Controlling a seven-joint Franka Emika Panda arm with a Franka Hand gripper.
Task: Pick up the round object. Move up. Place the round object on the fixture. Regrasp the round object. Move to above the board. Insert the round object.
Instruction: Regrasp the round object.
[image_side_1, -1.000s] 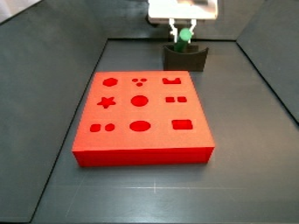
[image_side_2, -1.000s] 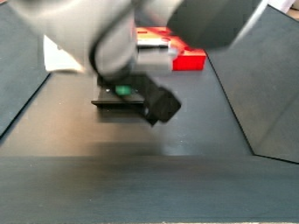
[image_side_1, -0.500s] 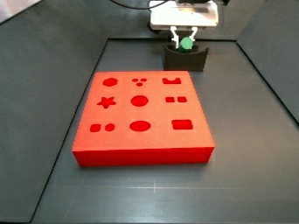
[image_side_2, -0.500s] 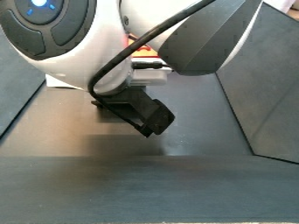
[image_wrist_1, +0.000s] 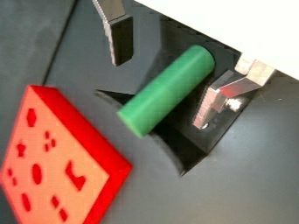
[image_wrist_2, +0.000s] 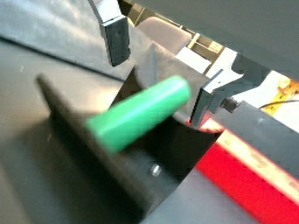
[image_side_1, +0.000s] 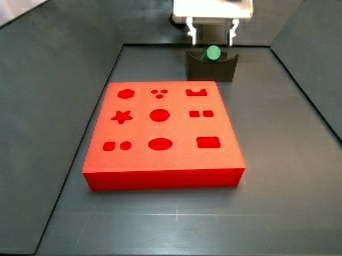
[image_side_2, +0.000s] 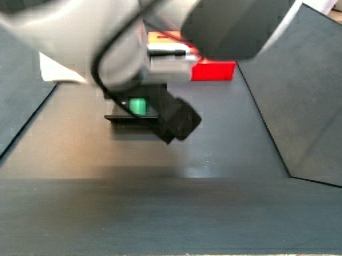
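Green round object (image_wrist_1: 165, 90) tilted in dark fixture (image_side_1: 211, 67) notch, beyond red board (image_side_1: 162, 134).

Wide gap between gripper (image_wrist_1: 163, 63) fingers (image_wrist_1: 118, 37), either side of the round object (image_wrist_1: 165, 90) lying in the fixture (image_side_1: 211, 66). Bare floor (image_side_1: 294, 130) around the fixture; the board (image_side_1: 163, 134) blocks the near side.

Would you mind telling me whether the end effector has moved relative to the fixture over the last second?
Yes. In a side view the end effector has opened above the fixture, leaving the round object in its notch, fingers open either side.
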